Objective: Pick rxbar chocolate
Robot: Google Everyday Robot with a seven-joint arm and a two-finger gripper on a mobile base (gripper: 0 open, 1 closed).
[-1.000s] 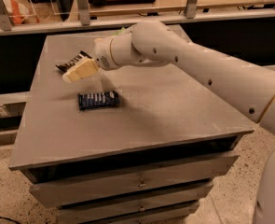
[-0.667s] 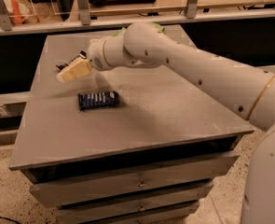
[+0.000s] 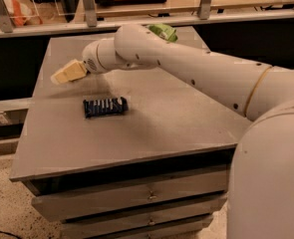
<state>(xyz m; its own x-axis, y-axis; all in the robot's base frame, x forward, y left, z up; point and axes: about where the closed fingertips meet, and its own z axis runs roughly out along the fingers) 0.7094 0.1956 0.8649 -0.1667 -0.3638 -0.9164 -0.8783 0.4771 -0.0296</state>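
My gripper (image 3: pixel 67 73), with pale cream tips, is low over the far left part of the grey table (image 3: pixel 136 138), close to its left edge. The arm reaches to it from the right. The rxbar chocolate in its black wrapper does not show; it is either hidden behind the gripper or out of sight. A dark blue bar with white stripes (image 3: pixel 105 106) lies flat on the table a little in front of and to the right of the gripper, apart from it.
A green and white snack bag (image 3: pixel 162 31) lies at the table's far edge, partly behind the arm. A railing with metal posts (image 3: pixel 89 6) runs behind the table. Drawers (image 3: pixel 146 195) sit under the tabletop.
The gripper has moved left toward the table's left edge. The black bar that showed beside the gripper earlier is no longer visible. The dark blue bar has not moved.
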